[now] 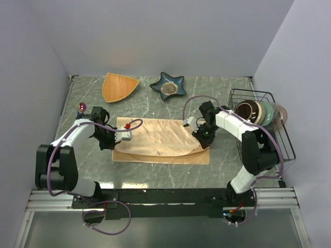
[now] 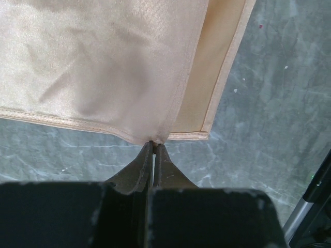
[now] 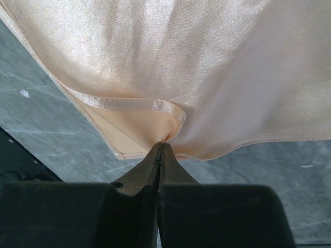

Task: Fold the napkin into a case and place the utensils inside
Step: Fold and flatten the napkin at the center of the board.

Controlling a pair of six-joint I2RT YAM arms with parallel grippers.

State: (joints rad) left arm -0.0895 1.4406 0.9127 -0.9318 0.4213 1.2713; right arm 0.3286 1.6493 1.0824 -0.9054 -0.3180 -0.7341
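Pinching the napkin (image 1: pixel 163 140) at centre frame, we have our left gripper (image 2: pixel 154 144) closed tight on its hemmed corner and our right gripper (image 3: pixel 162 146) clamped on a bunched fold; cloth fans upward from both jaws.

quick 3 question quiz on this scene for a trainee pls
1. True or false: the jaws of both the left arm and the right arm are shut on the napkin.
2. The wire rack of bowls stands: A) right of the napkin, B) left of it, C) on it.
3. How many dishes lie on the table beyond the napkin?
Key: 1 true; 2 A; 3 two, the orange fan-shaped dish and the blue star-shaped dish.
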